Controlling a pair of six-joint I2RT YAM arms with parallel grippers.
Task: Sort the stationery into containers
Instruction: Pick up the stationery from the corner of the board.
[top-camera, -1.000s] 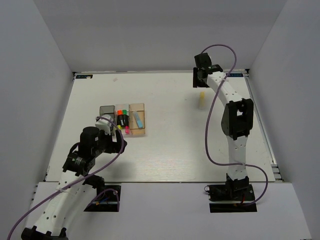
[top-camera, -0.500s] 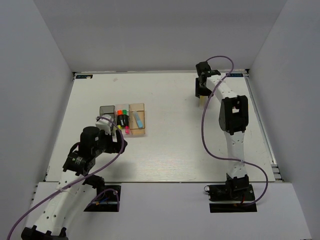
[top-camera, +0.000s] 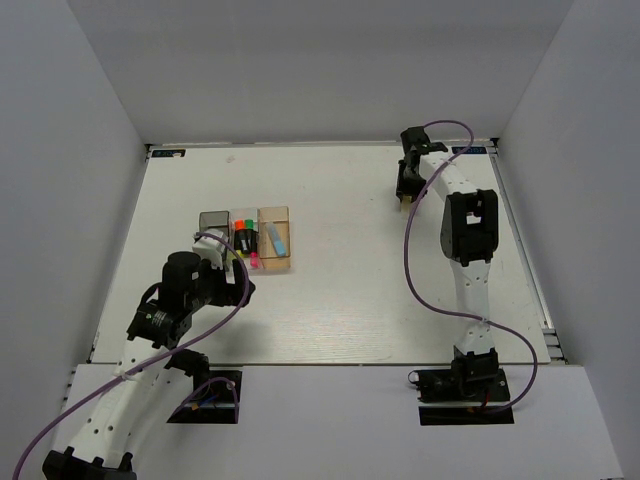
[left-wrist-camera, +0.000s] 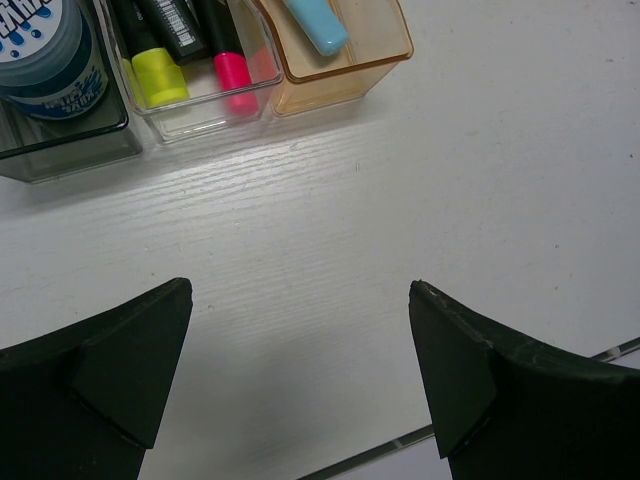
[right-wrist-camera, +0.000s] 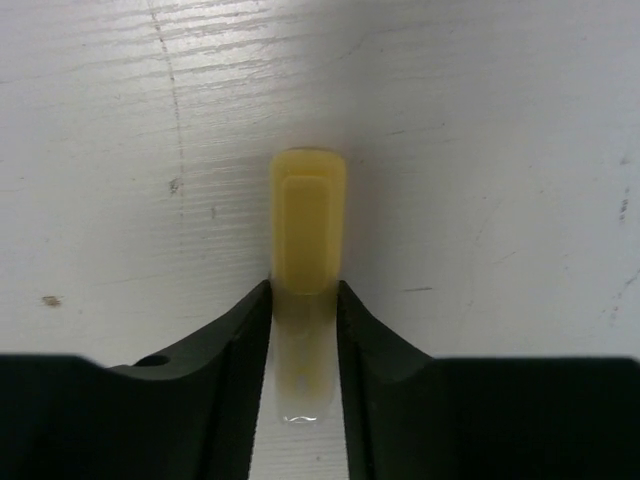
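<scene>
Highlighter (right-wrist-camera: 308, 230), the pale yellow one, lies far out on the right of the table (top-camera: 340, 290), close to the back edge and well apart from the boxes. The right gripper (right-wrist-camera: 303, 292) stands over it with a finger pressed to each long side, so the jaws are closed on its body and its rounded end sticks out beyond the tips. From here I can't tell whether it is lifted or resting on the surface. Bare white table lies all round it, with the back wall near. Over on the left, the grey box (left-wrist-camera: 60, 150), clear box (left-wrist-camera: 200, 110) and amber box (left-wrist-camera: 350, 70) sit touching in a row. A blue jar is in the grey one, black highlighters with yellow and pink ends are in the clear one, and a light blue one is in the amber. The left gripper (left-wrist-camera: 300, 290) hangs just on the near side of them, jaws spread wide and holding nothing, over open table, with the near edge close behind it.
</scene>
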